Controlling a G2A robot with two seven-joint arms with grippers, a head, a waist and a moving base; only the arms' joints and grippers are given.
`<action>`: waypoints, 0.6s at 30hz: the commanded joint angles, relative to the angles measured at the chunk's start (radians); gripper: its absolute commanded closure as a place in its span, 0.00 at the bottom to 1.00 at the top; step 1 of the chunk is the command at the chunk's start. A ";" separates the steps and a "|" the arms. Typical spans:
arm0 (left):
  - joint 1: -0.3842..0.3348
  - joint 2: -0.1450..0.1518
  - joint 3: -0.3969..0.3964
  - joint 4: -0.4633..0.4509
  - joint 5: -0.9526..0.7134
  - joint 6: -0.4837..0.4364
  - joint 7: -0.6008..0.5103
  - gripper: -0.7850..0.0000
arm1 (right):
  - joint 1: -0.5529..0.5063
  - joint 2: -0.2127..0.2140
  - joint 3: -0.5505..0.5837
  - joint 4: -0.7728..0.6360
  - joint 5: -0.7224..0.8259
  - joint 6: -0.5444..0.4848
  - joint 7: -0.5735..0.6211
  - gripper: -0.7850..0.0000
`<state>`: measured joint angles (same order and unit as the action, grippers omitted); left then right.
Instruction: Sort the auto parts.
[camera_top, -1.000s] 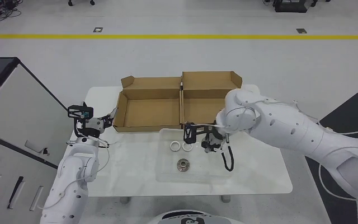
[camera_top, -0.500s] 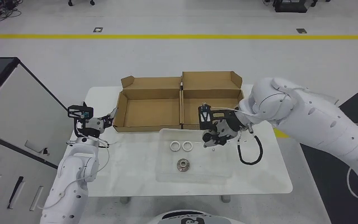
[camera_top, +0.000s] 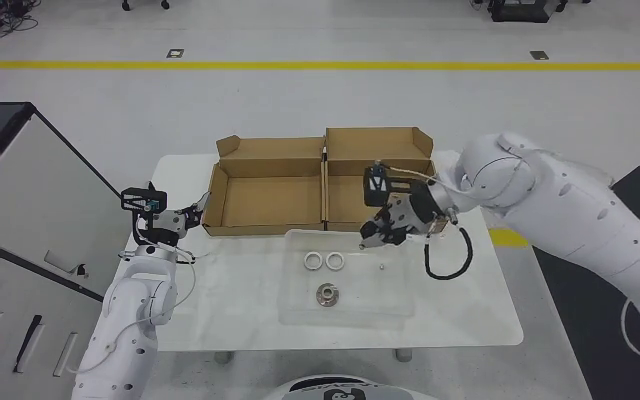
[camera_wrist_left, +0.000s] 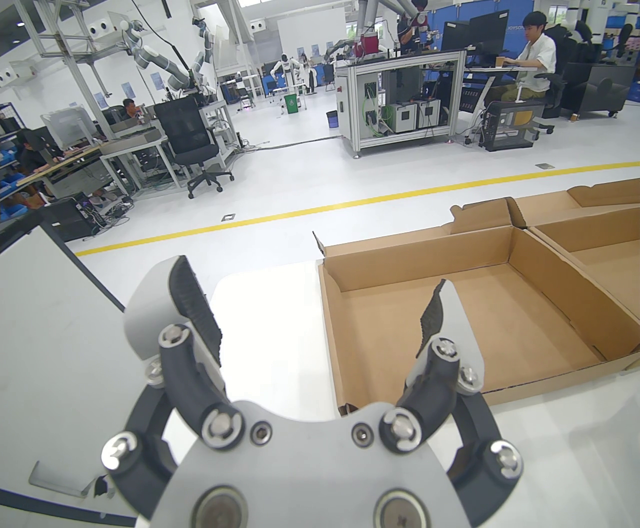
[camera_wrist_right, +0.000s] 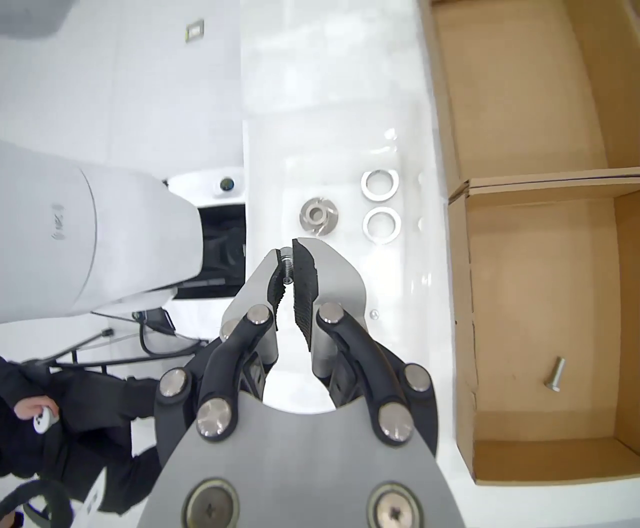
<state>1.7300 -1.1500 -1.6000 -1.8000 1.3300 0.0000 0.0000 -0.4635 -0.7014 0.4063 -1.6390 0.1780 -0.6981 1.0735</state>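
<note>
Top view: we look down from above the arms on the whole tabletop, with floor beyond its far edge.
Left wrist view: we sit low, close behind the left gripper near the tabletop's left edge, facing across the left box into the hall.
Right wrist view: we look steeply down past the right gripper at the tray and right box.
Shared: both boxes appear in all three views.

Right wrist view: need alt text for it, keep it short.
The right end effector is shut on a threaded bolt, pinched at its tips over the white table. Past the tips lie two metal rings and a flanged metal disc; a second bolt lies loose in an open cardboard box.
</note>
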 joint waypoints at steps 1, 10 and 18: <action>0.000 0.000 0.000 0.000 0.000 0.000 0.000 0.00 | -0.012 0.014 0.027 0.053 0.082 -0.042 0.007 1.00; 0.000 0.000 0.000 0.000 0.000 0.000 0.000 0.00 | -0.084 0.050 0.065 0.117 0.490 -0.124 -0.075 1.00; 0.000 0.000 0.000 0.000 0.000 0.000 0.000 0.00 | -0.070 0.018 0.053 0.041 0.735 -0.150 -0.101 1.00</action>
<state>1.7300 -1.1500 -1.6000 -1.8000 1.3300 0.0000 0.0000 -0.5371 -0.6780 0.4587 -1.5903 0.8858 -0.8474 0.9732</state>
